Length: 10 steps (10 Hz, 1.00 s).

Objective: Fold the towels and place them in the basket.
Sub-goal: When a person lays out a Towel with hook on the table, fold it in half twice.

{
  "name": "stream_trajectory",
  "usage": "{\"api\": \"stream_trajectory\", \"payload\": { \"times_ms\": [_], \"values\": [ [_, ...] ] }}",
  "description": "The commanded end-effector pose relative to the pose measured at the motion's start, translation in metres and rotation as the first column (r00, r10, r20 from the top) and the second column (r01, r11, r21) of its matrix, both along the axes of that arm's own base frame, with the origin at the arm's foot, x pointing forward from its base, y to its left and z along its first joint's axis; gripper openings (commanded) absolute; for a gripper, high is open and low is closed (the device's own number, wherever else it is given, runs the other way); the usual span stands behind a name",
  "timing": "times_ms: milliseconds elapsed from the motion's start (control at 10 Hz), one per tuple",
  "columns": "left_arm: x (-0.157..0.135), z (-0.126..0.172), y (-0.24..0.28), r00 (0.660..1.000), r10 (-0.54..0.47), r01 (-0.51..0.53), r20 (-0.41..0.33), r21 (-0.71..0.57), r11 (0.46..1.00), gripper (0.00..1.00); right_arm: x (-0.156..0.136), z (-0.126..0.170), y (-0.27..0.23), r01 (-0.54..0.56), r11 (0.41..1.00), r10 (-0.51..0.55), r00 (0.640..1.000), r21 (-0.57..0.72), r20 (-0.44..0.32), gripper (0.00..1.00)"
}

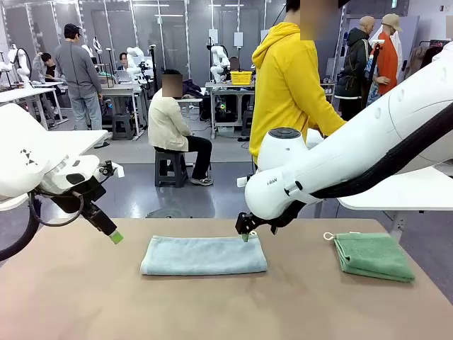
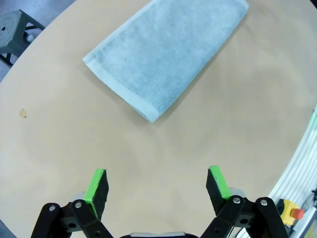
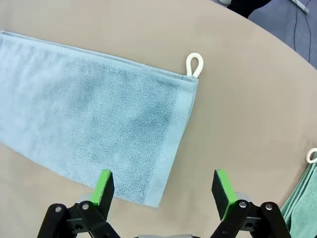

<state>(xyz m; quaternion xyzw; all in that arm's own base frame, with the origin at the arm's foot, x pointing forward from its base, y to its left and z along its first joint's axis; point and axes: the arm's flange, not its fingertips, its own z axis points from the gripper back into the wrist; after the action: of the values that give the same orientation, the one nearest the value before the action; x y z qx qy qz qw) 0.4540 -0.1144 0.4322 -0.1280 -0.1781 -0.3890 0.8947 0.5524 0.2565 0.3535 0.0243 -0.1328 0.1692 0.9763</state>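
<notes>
Two grippers: the left gripper [image 1: 115,237] hangs off the strip's left end, jaws wide and empty. The right gripper [image 1: 245,236] hovers over its right end, equally wide, holding nothing.
Grey-blue towel [image 1: 204,255]: lies flat mid-table [image 1: 71,297], folded into a long strip.
Green towel [image 1: 373,255]: folded small near the table's right edge, well apart from the strip.
Step in hand: probably halving the strip. The right gripper should pinch all layers at the short edge, carry them over squarely and align the corners.
Containers: neither towel is in the basket yet. A yellow bin [image 1: 241,77] sits on a far bench, contents unclear.
</notes>
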Motion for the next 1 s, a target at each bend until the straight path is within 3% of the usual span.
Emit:
{"api": "stream_trajectory", "payload": {
  "times_ms": [0,400,600,700,900],
  "values": [
    [0.005,0.001,0.000,1.000,0.005,-0.005,-0.003,0.004,1.000,1.00,0.000,0.000,0.000,0.000,1.000,0.000,1.000,0.000,0.000,1.00],
    [-0.022,0.006,0.012,0.997,-0.069,0.069,0.031,-0.001,0.998,1.00,0.019,-0.019,0.000,0.219,0.976,-0.217,0.972,0.004,-0.091,1.00],
    [-0.046,0.011,0.030,0.989,-0.132,0.134,0.062,-0.021,0.991,1.00,0.030,-0.030,0.002,0.298,0.955,-0.297,0.950,-0.005,-0.095,1.00],
    [-0.056,0.011,0.037,0.979,-0.188,0.191,0.082,-0.029,0.981,1.00,0.034,-0.034,0.002,0.326,0.945,-0.325,0.940,-0.005,-0.105,1.00],
    [-0.069,0.011,0.047,0.972,-0.204,0.205,0.113,-0.001,0.979,1.00,0.040,-0.039,0.004,0.342,0.940,-0.341,0.933,-0.016,-0.115,1.00]
  ]
}}
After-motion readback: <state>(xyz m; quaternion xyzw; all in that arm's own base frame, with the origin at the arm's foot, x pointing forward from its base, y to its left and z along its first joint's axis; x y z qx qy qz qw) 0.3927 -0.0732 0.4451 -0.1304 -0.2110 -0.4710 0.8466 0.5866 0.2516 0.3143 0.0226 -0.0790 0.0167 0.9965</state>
